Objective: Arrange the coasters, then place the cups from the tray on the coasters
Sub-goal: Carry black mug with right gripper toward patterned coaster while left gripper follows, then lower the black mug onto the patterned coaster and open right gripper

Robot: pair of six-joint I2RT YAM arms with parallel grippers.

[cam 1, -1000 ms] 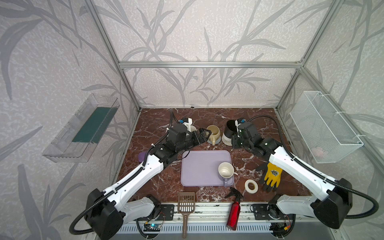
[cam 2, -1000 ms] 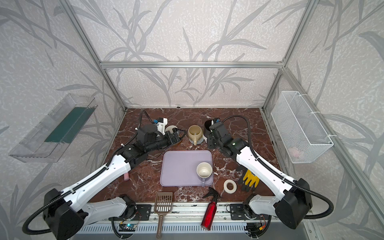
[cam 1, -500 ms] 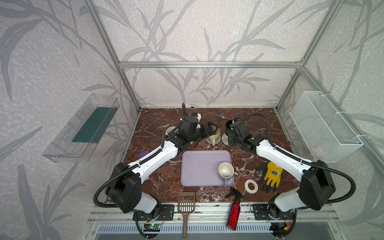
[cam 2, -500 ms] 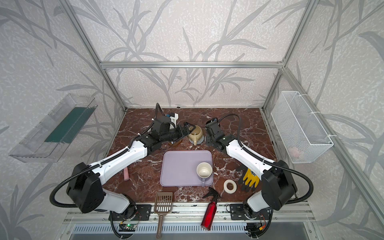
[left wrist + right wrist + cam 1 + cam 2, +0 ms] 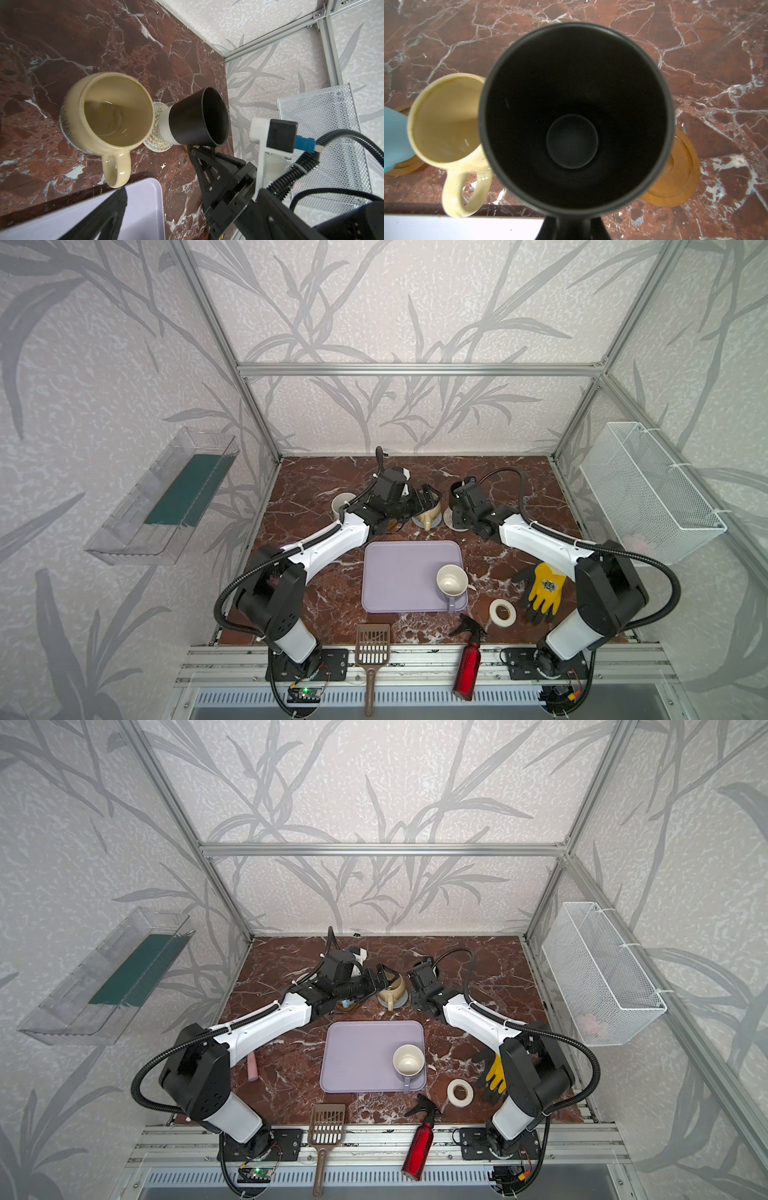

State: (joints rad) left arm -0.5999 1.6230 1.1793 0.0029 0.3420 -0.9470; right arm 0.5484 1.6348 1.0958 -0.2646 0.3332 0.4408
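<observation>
The tray (image 5: 399, 572) lies centrally on the table (image 5: 316, 489) before me; one mug (image 5: 451, 580) stands in its near right corner. Behind it, another mug (image 5: 392, 992) sits on a coaster (image 5: 402, 1002).

Left pincer (image 5: 384, 977) spread wide; right pincer (image 5: 195, 150) clamped; both arms extended forward.

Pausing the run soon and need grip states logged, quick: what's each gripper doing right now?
Left gripper: open, holding nothing.
Right gripper: closed on the handle of the black mug.
</observation>
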